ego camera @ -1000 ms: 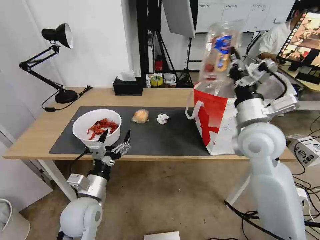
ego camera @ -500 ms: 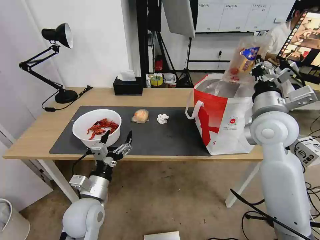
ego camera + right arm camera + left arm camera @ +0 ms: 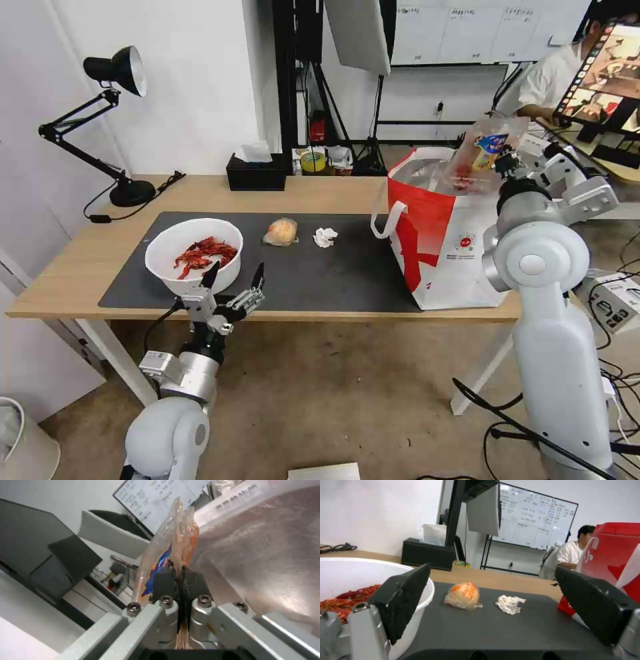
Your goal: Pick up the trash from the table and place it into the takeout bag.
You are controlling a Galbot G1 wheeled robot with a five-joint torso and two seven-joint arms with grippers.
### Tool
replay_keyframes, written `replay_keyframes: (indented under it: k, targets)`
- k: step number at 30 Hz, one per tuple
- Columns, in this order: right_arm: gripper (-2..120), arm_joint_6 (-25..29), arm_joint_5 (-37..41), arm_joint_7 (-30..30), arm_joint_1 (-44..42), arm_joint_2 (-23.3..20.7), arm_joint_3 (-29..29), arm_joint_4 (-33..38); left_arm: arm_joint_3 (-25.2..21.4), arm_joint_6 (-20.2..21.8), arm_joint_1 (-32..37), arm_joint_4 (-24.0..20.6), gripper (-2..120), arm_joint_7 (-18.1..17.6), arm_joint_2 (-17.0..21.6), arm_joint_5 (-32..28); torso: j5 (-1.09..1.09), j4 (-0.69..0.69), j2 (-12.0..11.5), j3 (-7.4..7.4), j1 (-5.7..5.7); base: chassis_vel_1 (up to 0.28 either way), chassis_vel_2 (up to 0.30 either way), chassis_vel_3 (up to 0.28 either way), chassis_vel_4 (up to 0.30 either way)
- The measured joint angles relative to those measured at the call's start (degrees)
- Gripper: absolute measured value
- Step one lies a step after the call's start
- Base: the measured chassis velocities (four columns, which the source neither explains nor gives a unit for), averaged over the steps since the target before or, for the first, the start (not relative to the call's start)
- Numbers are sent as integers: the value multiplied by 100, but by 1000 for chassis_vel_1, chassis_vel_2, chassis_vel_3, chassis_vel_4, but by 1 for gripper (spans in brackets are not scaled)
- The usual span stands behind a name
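Right claw (image 3: 178, 580): clamped tight on clear plastic wrapper (image 3: 483, 150), over takeout bag (image 3: 460, 247) mouth.
Left claw (image 3: 233, 277): spread wide, empty, beside bowl (image 3: 193, 253).

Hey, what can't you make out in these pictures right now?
- Bottom of the takeout bag: head view, hidden by its own walls; right wrist view sees just foil lining.
- What the print on the plastic wrapper says: too small in the head view, blocked by the right hand in the wrist view.
- What the wrapped orange lump is: wrap blurs it.
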Motion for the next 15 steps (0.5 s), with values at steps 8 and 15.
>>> replay_keyframes:
  k: [8, 15]
  targets:
    - [0, -171, 162, 349, 52, 24, -3, -17, -5, -6, -3, 7, 100, 0, 10, -1, 0, 0, 0, 0, -1, 0, 0, 0, 0]
    - [4, -176, 193, 306, 57, 22, 9, 30, -11, -9, 7, -5, 100, 0, 23, -3, 0, 0, 0, 0, -1, 0, 0, 0, 0]
